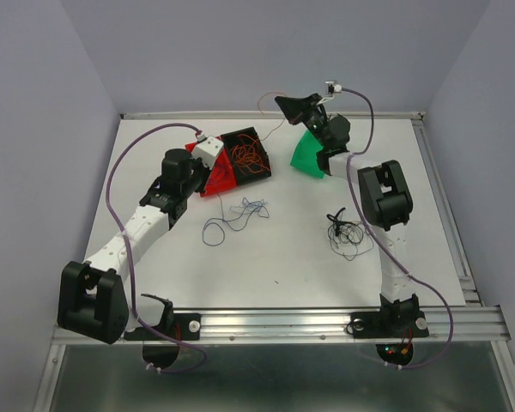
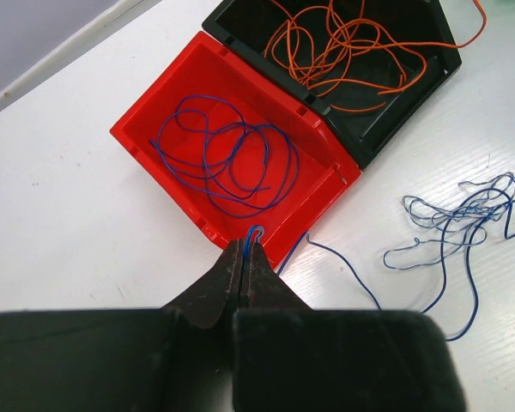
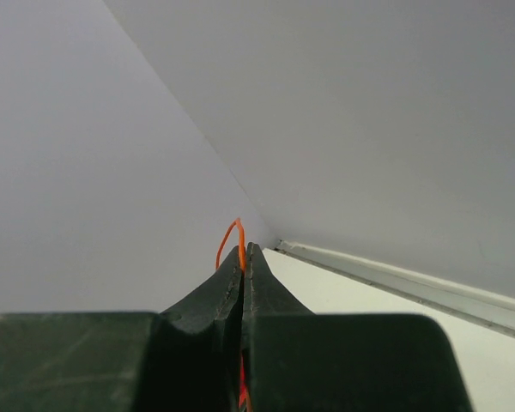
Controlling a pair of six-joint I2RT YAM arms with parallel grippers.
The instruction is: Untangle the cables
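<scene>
Low in its wrist view, the left gripper (image 2: 244, 251) clamps a thin blue wire (image 2: 255, 232). The right gripper (image 3: 243, 251) clamps a thin orange wire (image 3: 240, 233).

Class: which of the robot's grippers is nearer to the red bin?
Left. The left gripper is shut on blue wire right at the red bin rim; the right gripper is up by the back wall, beyond the black bin, pinching orange wire.

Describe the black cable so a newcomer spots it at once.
On the white table, look just left of the right arm. The black cable lies there in a small loose curl. The blue cable strewn further left differs mainly in colour.
</scene>
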